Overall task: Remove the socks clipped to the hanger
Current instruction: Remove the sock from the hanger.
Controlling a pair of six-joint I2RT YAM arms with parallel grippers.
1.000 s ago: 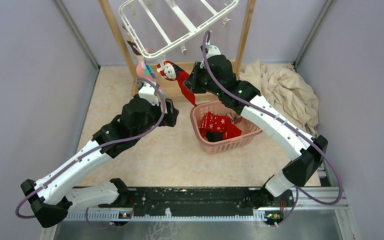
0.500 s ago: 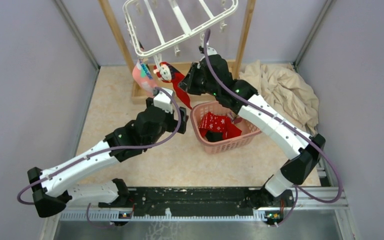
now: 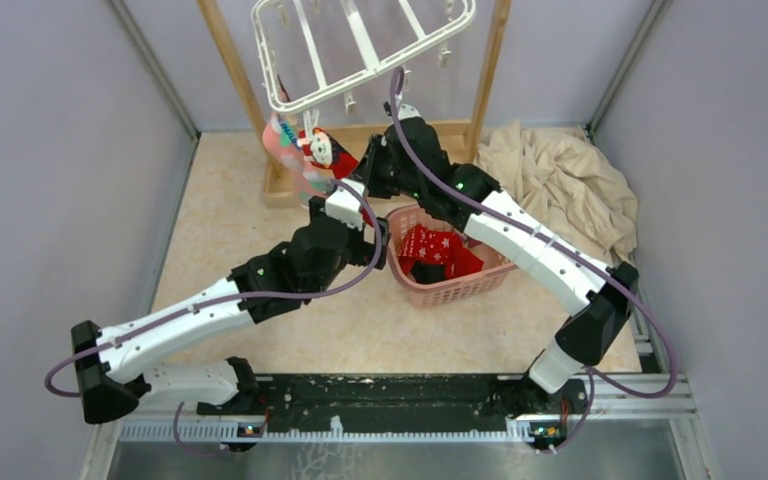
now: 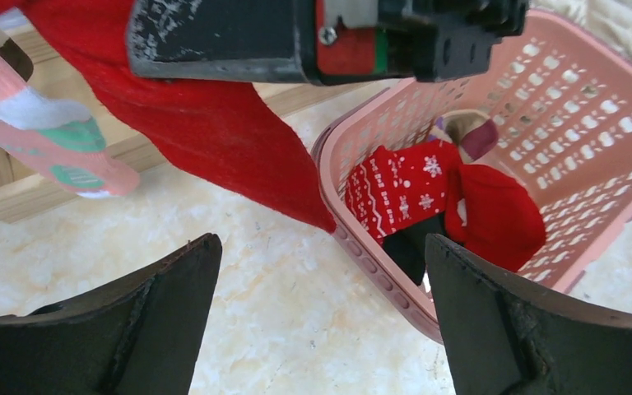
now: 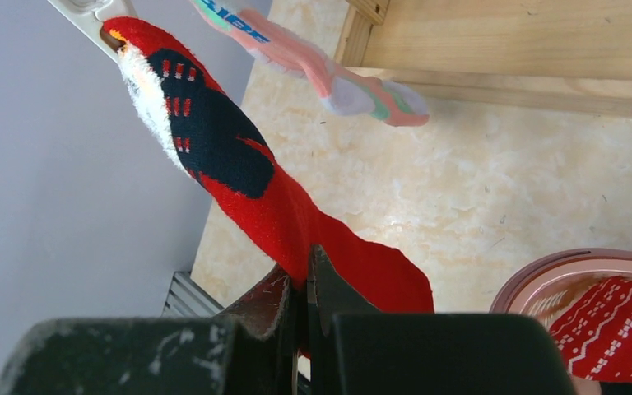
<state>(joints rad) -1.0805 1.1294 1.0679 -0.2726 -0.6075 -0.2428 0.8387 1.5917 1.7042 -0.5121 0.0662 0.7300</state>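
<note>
- The right end effector (image 5: 304, 284) is pinched shut on the lower part of the red sock (image 5: 239, 177).
- The red sock has a black patch and a fuzzy white edge. Its top is held by a white clip (image 5: 90, 12) on the hanger (image 3: 360, 45).
- The white hanger hangs tilted from the wooden frame (image 3: 225, 60), high above the bench (image 3: 220, 220).
- A pink sock (image 5: 329, 78) hangs from the hanger too, just beside the red sock.
- The left end effector (image 4: 319, 247) is wide open and holds nothing. It is raised, near the lower end of the red sock and higher than the pink basket (image 4: 592, 107).
- In the basket lie a red sock with white snowflakes (image 4: 395, 185), a plain red one (image 4: 502, 218) and a black one (image 4: 407, 247).
- A beige cloth (image 3: 560, 180) lies crumpled to the right of the basket.
</note>
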